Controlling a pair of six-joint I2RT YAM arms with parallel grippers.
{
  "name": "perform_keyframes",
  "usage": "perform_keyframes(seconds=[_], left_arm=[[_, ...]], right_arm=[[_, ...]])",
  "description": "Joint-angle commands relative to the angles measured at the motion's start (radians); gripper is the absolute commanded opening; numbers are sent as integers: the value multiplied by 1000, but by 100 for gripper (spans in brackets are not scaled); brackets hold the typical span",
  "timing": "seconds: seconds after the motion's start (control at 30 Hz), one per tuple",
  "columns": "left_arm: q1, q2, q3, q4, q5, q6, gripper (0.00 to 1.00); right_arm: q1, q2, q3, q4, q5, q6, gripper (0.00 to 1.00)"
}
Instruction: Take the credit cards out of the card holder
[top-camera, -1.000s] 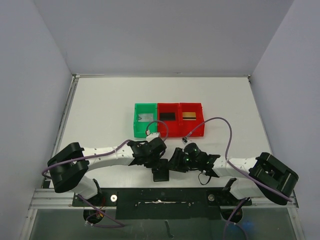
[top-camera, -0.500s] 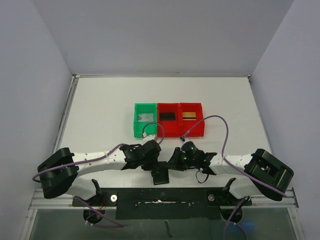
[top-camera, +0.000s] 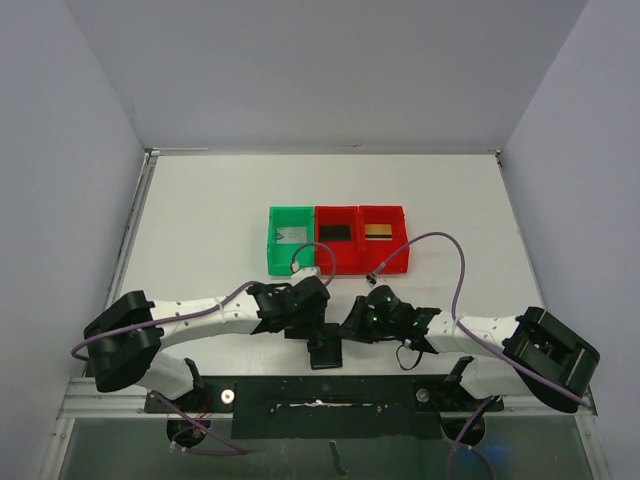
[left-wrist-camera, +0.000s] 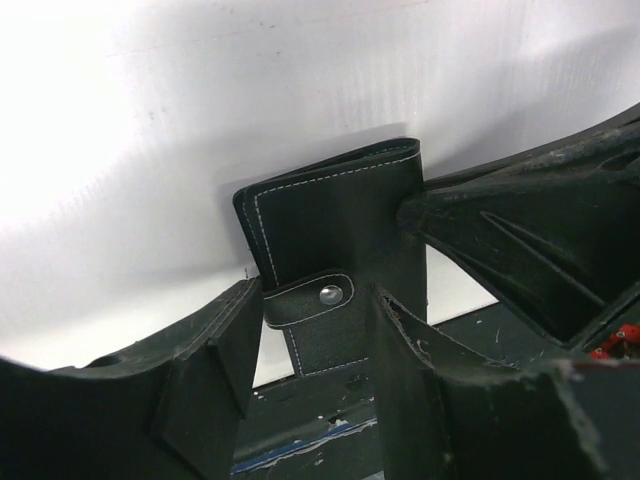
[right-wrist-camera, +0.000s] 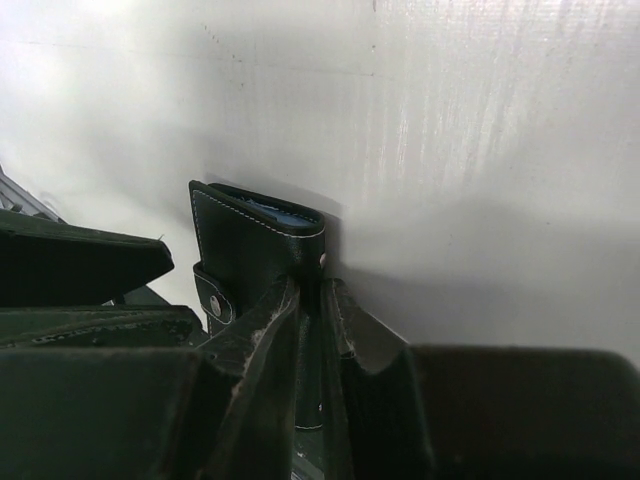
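Black with pale stitching, the card holder (left-wrist-camera: 335, 225) is folded shut, its strap tab (left-wrist-camera: 295, 302) fastened across the front by a small metal snap (left-wrist-camera: 330, 294). It sits near the front edge of the white tabletop (top-camera: 200, 220), between the two arms; whether it rests on the surface or hangs just above it cannot be told. The right end effector (right-wrist-camera: 312, 290) is closed on it, both fingers pinching one edge of the folded wallet with only its thickness between them. In the right wrist view a thin line of bluish lining shows along the holder's upper edge. The left end effector (left-wrist-camera: 315, 315) stands open, its fingers (left-wrist-camera: 215, 350) spread to either side of the strap end of the holder. One finger is just outside the holder's side edge, where the strap tab comes round, and the other is in front of the wallet's face. Whether either touches the holder is unclear. Farther back on the tabletop three small bins stand side by side in a touching row. The green bin (top-camera: 291, 210) on the left holds the pale grey card (top-camera: 290, 234), the middle red bin (top-camera: 337, 210) holds the black card (top-camera: 335, 233), and the right red bin (top-camera: 383, 210) holds the gold card (top-camera: 378, 231). All three cards lie flat, well apart from the card holder.
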Motion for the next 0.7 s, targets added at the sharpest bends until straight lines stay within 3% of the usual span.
perform_keyframes(seconds=[0.0,0.37,0.47,0.67], left_arm=[[-28,57,109,-96,-15,36,45],[-63,211,186,-117,-4,62,47],[-64,223,192,-149,-36,57,39],[-64,188,182,-165,-86,35,13]], right_arm=[[6,-43,-6,-59,65,-2,2],[-1,-154,-40,-82,92,24,2],[-3,-170,-50,-91,97,29,2],[-10,-181,-52,-119,114,29,2]])
